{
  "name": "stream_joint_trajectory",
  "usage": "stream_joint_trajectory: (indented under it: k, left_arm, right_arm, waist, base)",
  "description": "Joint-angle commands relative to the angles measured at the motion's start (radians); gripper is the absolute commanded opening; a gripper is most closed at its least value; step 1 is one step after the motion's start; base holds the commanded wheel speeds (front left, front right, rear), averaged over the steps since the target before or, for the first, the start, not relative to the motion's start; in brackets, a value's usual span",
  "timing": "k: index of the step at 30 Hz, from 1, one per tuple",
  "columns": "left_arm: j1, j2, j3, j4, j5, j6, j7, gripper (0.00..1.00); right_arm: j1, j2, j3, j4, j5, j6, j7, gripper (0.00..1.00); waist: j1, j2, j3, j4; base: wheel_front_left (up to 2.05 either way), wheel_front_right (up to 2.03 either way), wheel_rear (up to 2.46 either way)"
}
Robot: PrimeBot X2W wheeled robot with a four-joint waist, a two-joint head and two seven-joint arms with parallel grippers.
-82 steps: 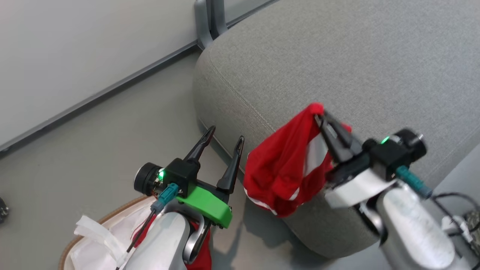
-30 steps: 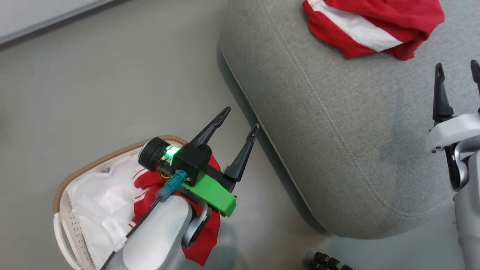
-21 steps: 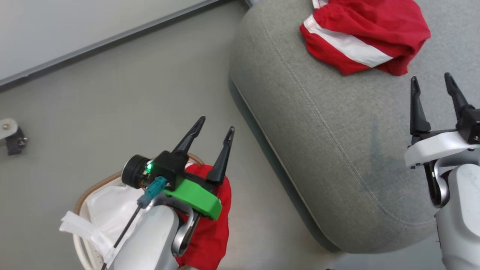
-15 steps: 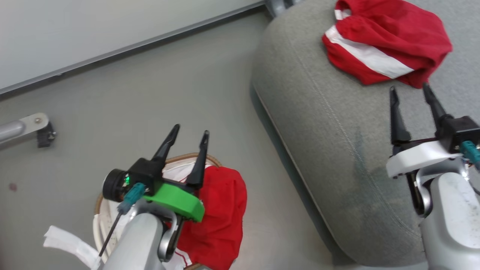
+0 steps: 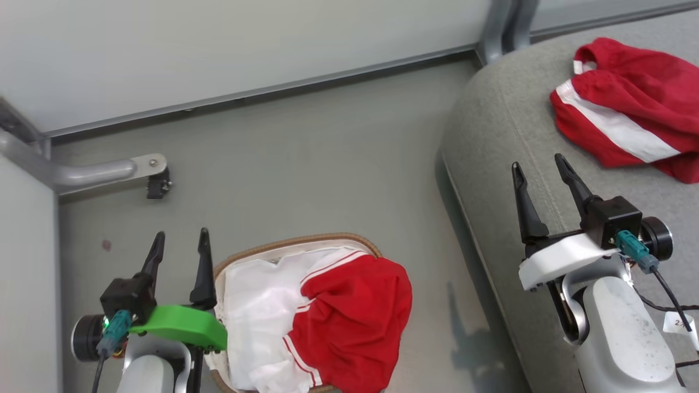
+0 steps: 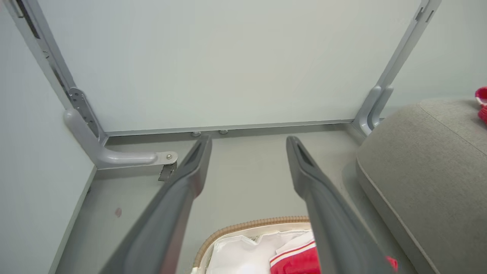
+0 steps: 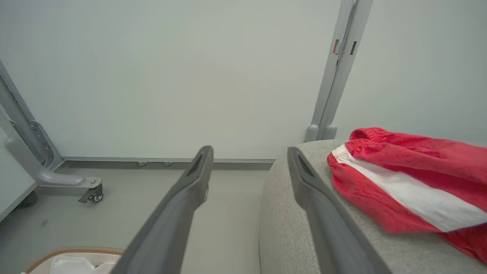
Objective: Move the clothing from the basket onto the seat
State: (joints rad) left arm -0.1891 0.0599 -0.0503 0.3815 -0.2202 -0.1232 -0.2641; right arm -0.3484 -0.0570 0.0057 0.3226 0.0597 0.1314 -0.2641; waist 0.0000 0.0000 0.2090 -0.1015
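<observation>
Clothing is being judged as about half moved. One red garment with a white stripe [image 5: 628,117] is lying on the seat [image 5: 491,180], close to its rounded far corner. A second red garment [image 5: 355,322] is lying bunched in the basket [image 5: 297,242], pressed against the rim nearest the seat and spilling over it, with the white liner [image 5: 254,305] beside it.

Both grippers are being held empty, with fingers spread apart. The left gripper [image 5: 181,233] is hovering just beside the basket's left rim. The right gripper [image 5: 537,161] is hovering over the seat's edge that faces the basket, apart from the garment lying there.

A reach for the second garment is being taken as the step in hand. For that, a gripper is probably needing to be lowered onto the red folds rather than the liner. A thick fold would then be pinched and raised clear of the braided rim before being carried across to the seat.

On the seat, the garment's long axis is being traced by its white stripe, with the elastic waistband pointing toward the rounded corner. In the basket, the garment's length is running roughly from far rim to near rim, with its white trim facing the liner. Which end is which cannot be told.
</observation>
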Motion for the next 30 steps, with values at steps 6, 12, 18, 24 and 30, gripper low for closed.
stream_joint_trajectory:
  k: [6,12,18,24,30]
  left_arm:
    - [0.057,-0.006,0.064,0.023,0.030,-0.002,-0.001,1.00]
    - [0.114,-0.009,0.084,0.030,0.035,-0.006,-0.001,1.00]
    - [0.173,-0.009,0.065,0.034,0.001,-0.006,-0.001,1.00]
    - [0.198,-0.009,0.043,0.034,-0.015,0.003,-0.001,1.00]
    - [0.182,-0.009,0.022,0.038,-0.025,0.002,-0.001,1.00]
  right_arm:
    - [0.059,0.003,0.006,0.016,-0.002,-0.001,-0.001,1.00]
    - [0.110,0.005,0.015,0.034,0.023,-0.001,-0.001,1.00]
    - [0.160,0.004,0.019,0.045,0.042,-0.001,-0.001,1.00]
    - [0.185,0.005,0.016,0.048,0.049,-0.001,-0.001,1.00]
    - [0.160,0.005,0.019,0.037,0.041,-0.001,-0.001,1.00]
  waist:
    - [0.0000,0.0000,-0.085,0.076]
    - [0.0000,0.0000,-0.137,0.083]
    - [0.0000,0.0000,-0.178,0.080]
    - [0.0000,0.0000,-0.188,0.075]
    - [0.0000,0.0000,-0.155,0.063]
  base:
    - [0.00,0.00,0.00]
    - [0.00,0.00,0.00]
    - [0.00,0.00,0.00]
    - [0.00,0.00,0.00]
    - [0.00,0.00,0.00]
